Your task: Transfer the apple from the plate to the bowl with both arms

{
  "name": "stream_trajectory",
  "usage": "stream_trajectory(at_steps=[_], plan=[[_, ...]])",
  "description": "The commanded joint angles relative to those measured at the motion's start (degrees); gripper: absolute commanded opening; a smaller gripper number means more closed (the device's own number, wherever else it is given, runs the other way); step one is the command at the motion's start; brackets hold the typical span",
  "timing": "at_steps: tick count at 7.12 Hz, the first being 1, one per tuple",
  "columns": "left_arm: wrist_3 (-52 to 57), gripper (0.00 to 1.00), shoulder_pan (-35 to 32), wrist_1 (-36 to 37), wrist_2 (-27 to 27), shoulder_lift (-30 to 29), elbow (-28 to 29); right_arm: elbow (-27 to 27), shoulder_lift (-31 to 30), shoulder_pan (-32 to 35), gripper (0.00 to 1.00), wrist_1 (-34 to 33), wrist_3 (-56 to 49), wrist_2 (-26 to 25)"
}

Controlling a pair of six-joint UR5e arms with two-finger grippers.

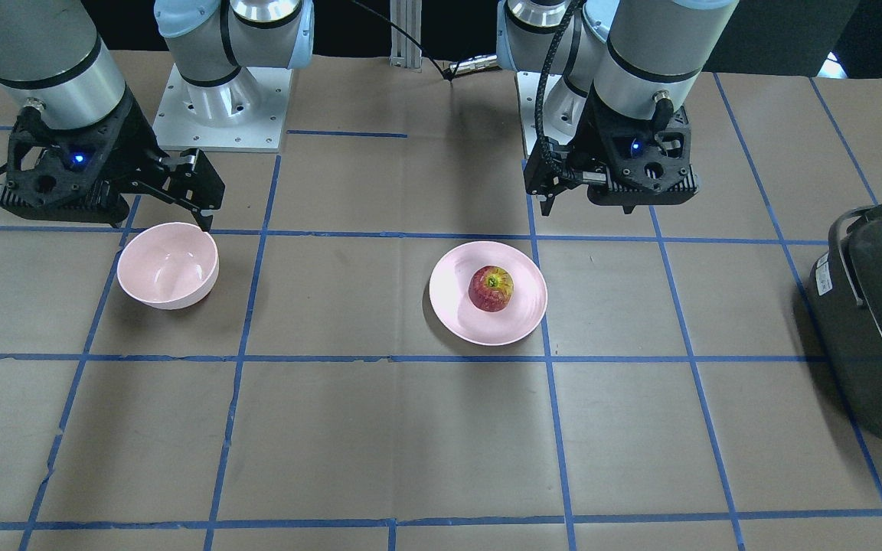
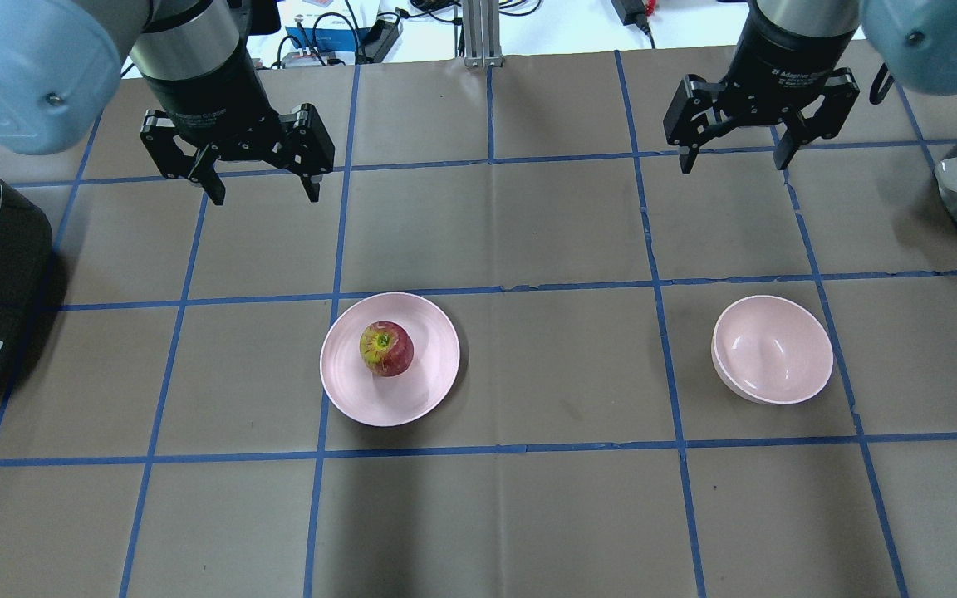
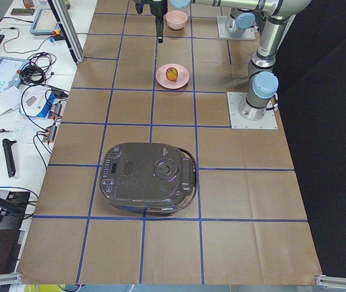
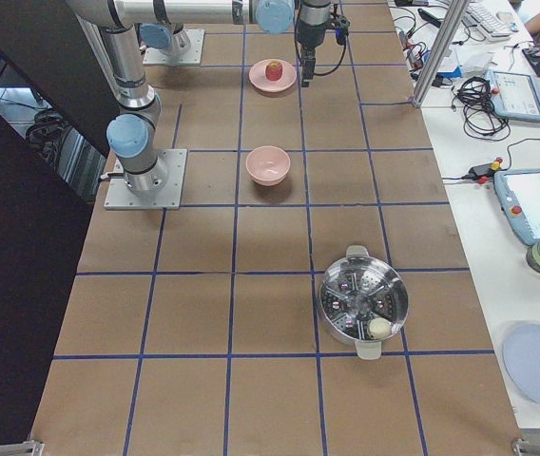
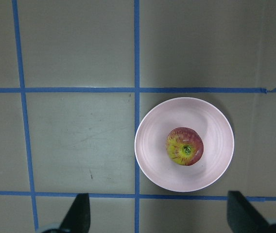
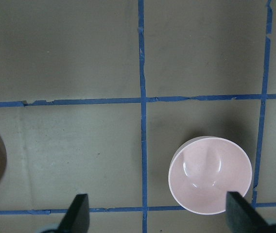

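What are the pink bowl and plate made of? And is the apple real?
The bowl looks like plastic or melamine: smooth, glossy, with lights reflected inside. The plate seems the same, duller, with faint rings. The apple has red skin with yellow-green streaks; real or fake, I cannot tell.

Robotics lab: tape-gridded table (image 2: 528, 515), bolted arm base (image 3: 246, 121), cable-strewn bench (image 3: 5, 125), teach pendant (image 4: 536, 204).

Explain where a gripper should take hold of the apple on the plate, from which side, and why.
Grip the apple across its round middle, coming straight down from above. It sits stem end roughly up, alone on the flat plate, whose low rim leaves its sides free for both fingers. The open left gripper, being nearer, is probably best placed.
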Motion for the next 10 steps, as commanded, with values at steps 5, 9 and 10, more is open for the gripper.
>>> stream_trajectory(at_steps=[5, 9, 10], plan=[[-1.23, 1.00, -0.61, 5.92, -3.46, -3.16, -8.50, 16.67, 1.73, -11.37, 1.00, -11.53, -7.03, -6.10], [-1.49, 1.00, -4.72, 28.35, -3.46, -8.15, -24.88, 34.10, 6.73, -21.06, 1.00, -38.09, -21.62, -5.14], [-4.45, 1.00, -6.74, 31.09, -3.46, -11.13, -25.07, 35.79, 6.74, -21.07, 0.75, -39.09, -21.71, -5.14]])
